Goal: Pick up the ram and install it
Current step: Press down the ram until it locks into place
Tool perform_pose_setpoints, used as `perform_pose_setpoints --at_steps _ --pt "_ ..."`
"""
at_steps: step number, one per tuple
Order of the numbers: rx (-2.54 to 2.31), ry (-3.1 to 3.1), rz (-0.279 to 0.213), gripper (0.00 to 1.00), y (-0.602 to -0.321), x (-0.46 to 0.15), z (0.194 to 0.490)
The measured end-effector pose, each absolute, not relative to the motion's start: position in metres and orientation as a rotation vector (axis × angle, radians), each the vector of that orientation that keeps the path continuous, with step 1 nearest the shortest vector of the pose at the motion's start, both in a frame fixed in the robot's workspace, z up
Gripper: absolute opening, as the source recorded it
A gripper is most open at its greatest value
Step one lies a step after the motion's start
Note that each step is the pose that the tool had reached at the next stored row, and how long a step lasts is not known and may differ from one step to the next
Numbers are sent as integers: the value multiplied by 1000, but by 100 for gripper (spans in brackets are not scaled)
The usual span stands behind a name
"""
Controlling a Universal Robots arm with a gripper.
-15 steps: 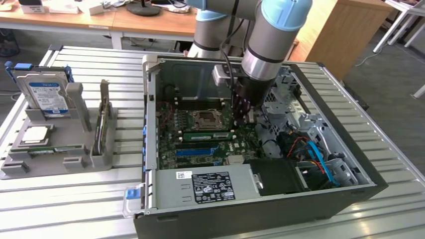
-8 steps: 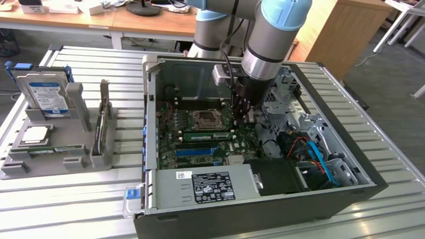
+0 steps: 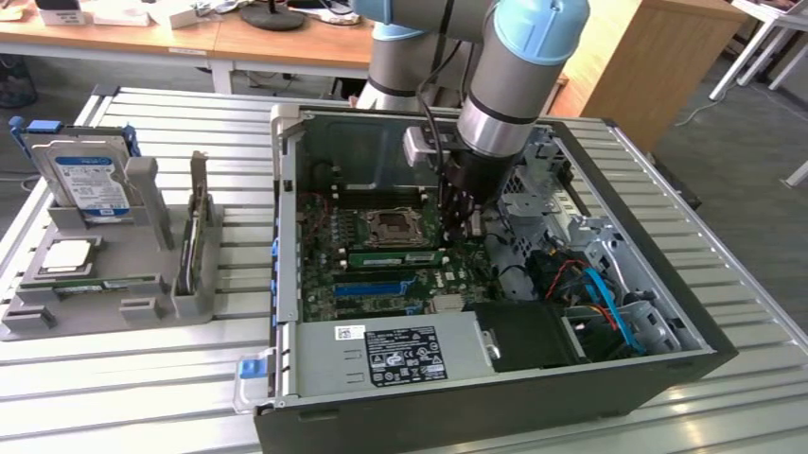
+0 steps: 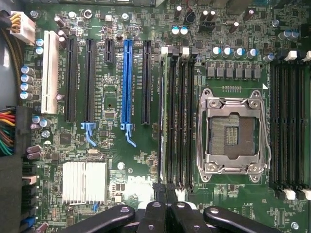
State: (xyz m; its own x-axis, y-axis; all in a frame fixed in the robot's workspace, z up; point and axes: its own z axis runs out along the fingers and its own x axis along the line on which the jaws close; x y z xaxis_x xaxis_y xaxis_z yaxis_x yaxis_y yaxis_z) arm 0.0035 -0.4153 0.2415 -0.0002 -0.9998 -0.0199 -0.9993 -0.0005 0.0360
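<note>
The ram (image 3: 392, 257) is a green stick standing on edge in a motherboard slot beside the empty CPU socket (image 3: 394, 225), inside the open computer case. In the wrist view I look down on the ram's thin top edge (image 4: 164, 116), in the slot furthest from the socket (image 4: 232, 131). My gripper (image 3: 461, 227) reaches down into the case at one end of the stick. Its black fingers are shut together, and the gripper (image 4: 165, 191) sits right over the end of the ram's slot. Whether they pinch the stick or only rest above it, I cannot tell.
Black empty slots flank the ram, with a blue slot (image 4: 127, 82) and a silver heat sink (image 4: 84, 182) further off. The power supply (image 3: 392, 355) and cables fill the case's near side. A grey holder (image 3: 114, 284) with a hard drive stands on the exterior view's left.
</note>
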Motion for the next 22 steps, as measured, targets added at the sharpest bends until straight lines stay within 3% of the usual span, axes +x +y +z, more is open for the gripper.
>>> perform_pose_setpoints --at_steps 22 --pt "2213 -2213 -62 11 -414 4 235"
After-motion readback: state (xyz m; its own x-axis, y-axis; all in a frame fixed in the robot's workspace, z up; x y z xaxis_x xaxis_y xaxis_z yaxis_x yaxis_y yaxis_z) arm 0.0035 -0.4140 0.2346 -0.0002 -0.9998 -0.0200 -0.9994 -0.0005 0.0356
